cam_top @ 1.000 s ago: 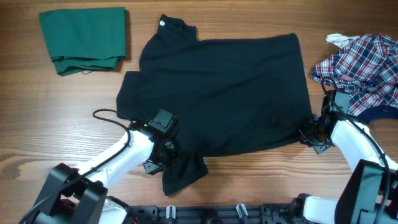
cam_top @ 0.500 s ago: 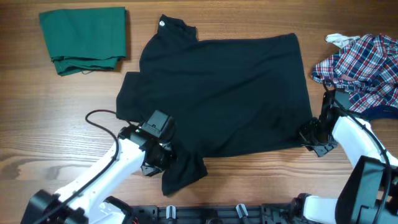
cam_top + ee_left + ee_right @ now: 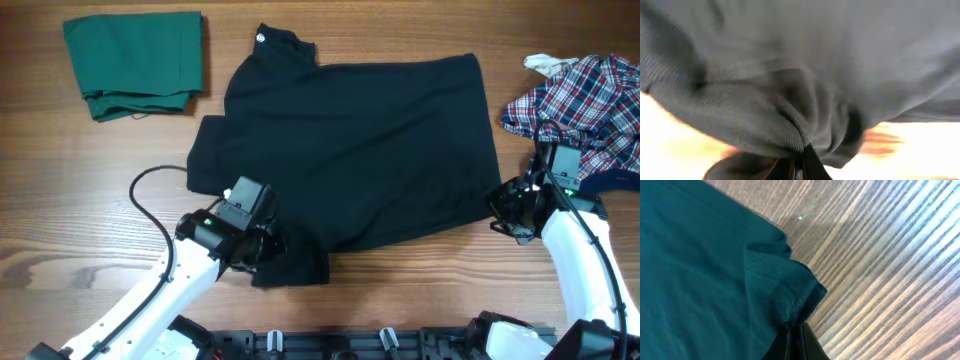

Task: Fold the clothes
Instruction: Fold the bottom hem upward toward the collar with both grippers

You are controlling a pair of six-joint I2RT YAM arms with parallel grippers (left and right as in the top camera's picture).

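A pale wooden table (image 3: 60, 200) with a strong grain fills the space in front of me, and most of its middle is covered by a black short-sleeved polo shirt of soft fabric (image 3: 360, 150). It lies spread fairly flat. Its collar (image 3: 280, 42) points to the far left, with a small white dot at the far sleeve, and its body runs out to the right.

At the near left corner of the shirt, a sleeve (image 3: 295, 265) sits bunched up and crumpled. The left gripper (image 3: 262, 250) is clamped tight on this bunch. In the left wrist view the dark knit gathers into folds that run down into the closed fingertips of the left gripper (image 3: 799, 165), and the cloth there is lifted off the table.

The right gripper (image 3: 503, 210) is at the shirt's near right corner, also closed, and pinches the edge of the cloth. In the right wrist view a stitched hem corner is folded over and caught between the fingertips of the right gripper (image 3: 795, 330), with bare wood just beyond it. The fabric looks bluish-green in that camera.

A solid green folded garment (image 3: 135, 62) sits at the far left corner, well apart from the shirt. A crumpled red, white and blue plaid shirt (image 3: 580, 105) lies at the far right, near the right arm. A thin black cable (image 3: 140, 190) loops over the wood beside the left arm.
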